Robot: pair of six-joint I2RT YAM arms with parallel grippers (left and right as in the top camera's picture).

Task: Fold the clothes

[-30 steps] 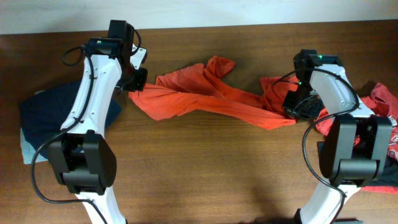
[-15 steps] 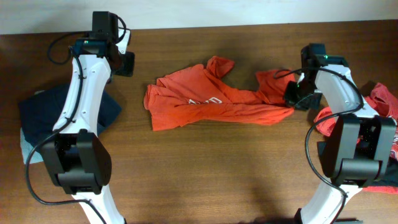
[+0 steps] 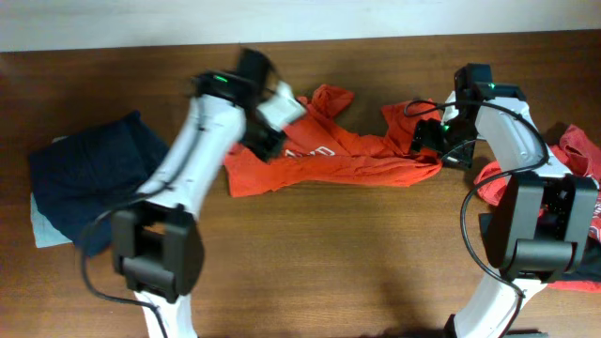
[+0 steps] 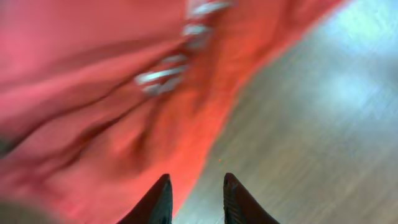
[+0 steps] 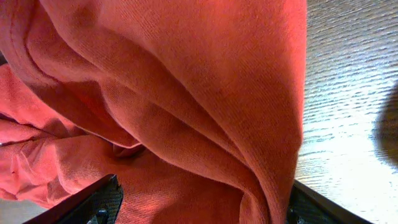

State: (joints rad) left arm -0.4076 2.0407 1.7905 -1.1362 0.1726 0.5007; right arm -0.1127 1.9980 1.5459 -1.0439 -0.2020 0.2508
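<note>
An orange shirt (image 3: 347,160) lies crumpled and stretched left to right across the middle of the wooden table. My left gripper (image 3: 269,139) hovers over the shirt's left part. In the blurred left wrist view its fingertips (image 4: 165,186) stand a little apart with nothing between them, over the orange cloth's (image 4: 93,93) edge and bare wood. My right gripper (image 3: 427,141) is at the shirt's right end. Its jaws stand wide open in the right wrist view, and a thick fold of the shirt (image 5: 186,93) lies between them.
A dark navy garment (image 3: 94,174) lies at the left edge on a pale blue piece (image 3: 42,225). A heap of red clothes (image 3: 575,155) sits at the right edge behind my right arm. The table's far edge meets a white wall.
My left arm has swung from the far left corner to above the shirt's left part, after letting go of it. The right jaws have opened wide on the shirt's right end.
</note>
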